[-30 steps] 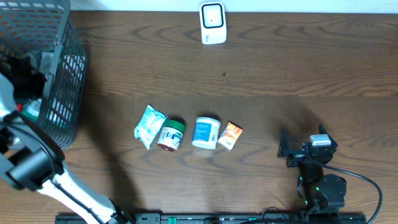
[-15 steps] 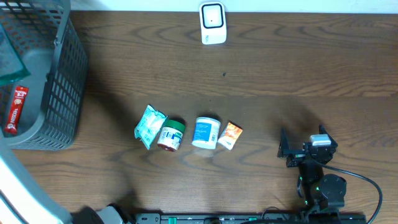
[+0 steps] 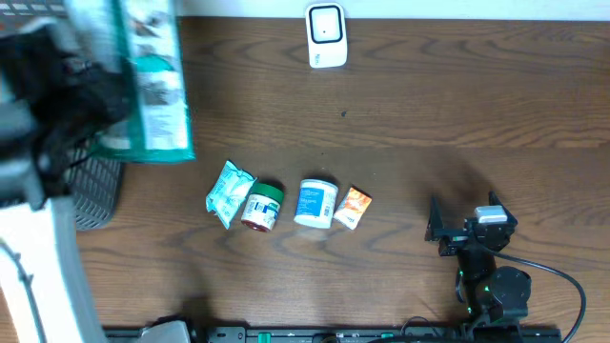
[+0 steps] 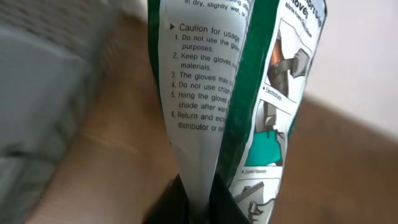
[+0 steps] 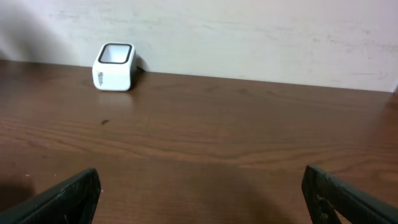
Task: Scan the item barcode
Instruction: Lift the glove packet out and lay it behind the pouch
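A green-and-white glove package [image 3: 152,86] hangs high above the table's back left, close under the overhead camera. My left gripper [image 3: 100,90] is shut on its edge. In the left wrist view the black fingers [image 4: 221,202] pinch the white flap of the package [image 4: 205,93], whose printed caution text and drawings show; I see no barcode. The white scanner [image 3: 326,36] stands at the table's back edge, and shows in the right wrist view as the white scanner [image 5: 114,66] at far left. My right gripper [image 3: 437,229] rests open at the front right, with nothing between its fingers [image 5: 62,193].
A dark mesh basket [image 3: 95,191] stands at the left edge, mostly hidden by my left arm. A row on the table's middle holds a teal packet [image 3: 230,192], a green-lidded jar [image 3: 262,206], a white-and-blue tub [image 3: 315,203] and an orange packet [image 3: 354,207].
My left arm has come up out of the basket with the glove package and swung it right, over the basket's edge. The right arm and the row of items have not moved.
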`<state>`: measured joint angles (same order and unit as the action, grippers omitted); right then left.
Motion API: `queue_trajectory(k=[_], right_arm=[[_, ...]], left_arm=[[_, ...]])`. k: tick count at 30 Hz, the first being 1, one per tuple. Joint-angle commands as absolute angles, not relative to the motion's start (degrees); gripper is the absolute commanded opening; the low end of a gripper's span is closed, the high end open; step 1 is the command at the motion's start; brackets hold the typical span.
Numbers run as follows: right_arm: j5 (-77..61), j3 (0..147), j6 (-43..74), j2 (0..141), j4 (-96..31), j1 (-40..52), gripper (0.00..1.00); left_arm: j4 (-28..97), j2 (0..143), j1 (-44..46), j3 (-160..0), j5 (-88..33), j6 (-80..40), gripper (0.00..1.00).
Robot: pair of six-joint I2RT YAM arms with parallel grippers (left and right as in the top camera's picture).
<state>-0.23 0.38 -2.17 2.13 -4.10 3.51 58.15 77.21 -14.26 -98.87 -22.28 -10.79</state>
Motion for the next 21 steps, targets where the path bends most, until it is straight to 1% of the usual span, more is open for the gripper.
queue_trajectory(k=[1,4,9,21], right_arm=[[-0.3,0.3,-2.4,1.9,-4.4,3.0,0.99],[-0.3,0.3,-2.4,1.9,-4.4,3.0,0.99],[-0.3,0.3,-2.4,1.9,-4.4,3.0,0.99],[-0.3,0.3,-2.4,1.9,-4.4,3.0,0.99]], left_arm=[[58.5,84.4,-8.2,-96.7,-19.9,-3.2,0.07],[58.9,91.7,-5.2,-96.7,-19.9,-1.9,0.07],[59.7,101.4,-3.4,-96.7,-19.9,-1.9,0.07],[58.5,113.8,-1.8,-96.7,-19.8,-1.9,0.07]])
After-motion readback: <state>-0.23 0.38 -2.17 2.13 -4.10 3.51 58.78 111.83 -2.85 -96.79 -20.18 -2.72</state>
